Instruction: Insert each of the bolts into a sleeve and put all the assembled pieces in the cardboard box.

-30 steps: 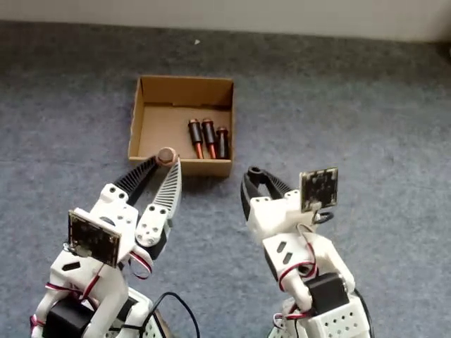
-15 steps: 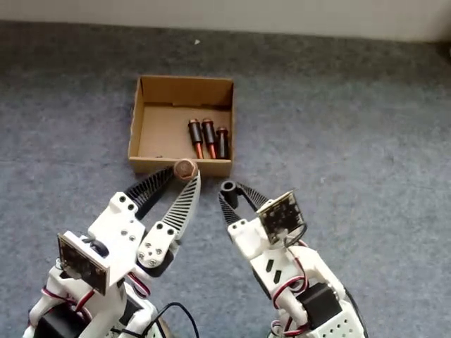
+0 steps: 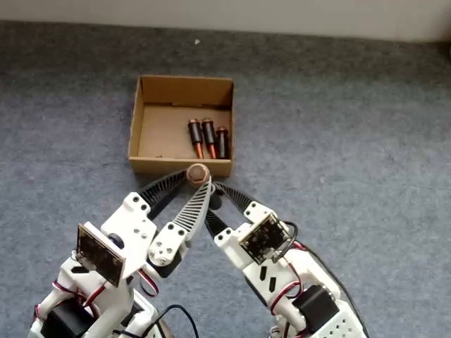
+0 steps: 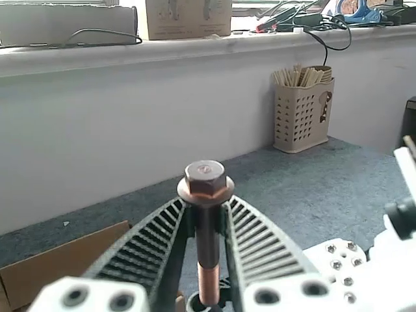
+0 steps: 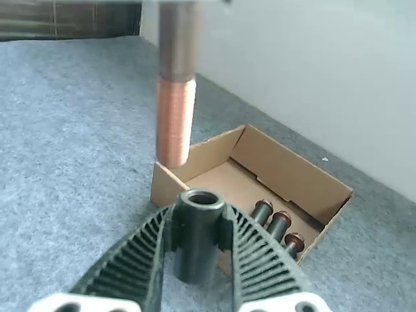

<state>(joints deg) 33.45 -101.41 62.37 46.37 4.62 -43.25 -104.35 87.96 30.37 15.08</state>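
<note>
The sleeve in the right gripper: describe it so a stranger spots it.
Find the cardboard box on the carpet; beside its near wall the right gripper holds a dark sleeve upright. Unlike the three pieces in the box, it is empty, with a bolt poised above.

Box (image 3: 143,116) far-centre on carpet (image 3: 352,127); 3 bolt-sleeve pcs (image 3: 208,138) inside, at its right. Just near of box: bolt (image 3: 198,172) in L gripper (image 3: 196,182), just above sleeve (image 5: 197,260) in R gripper (image 5: 197,218).
</note>
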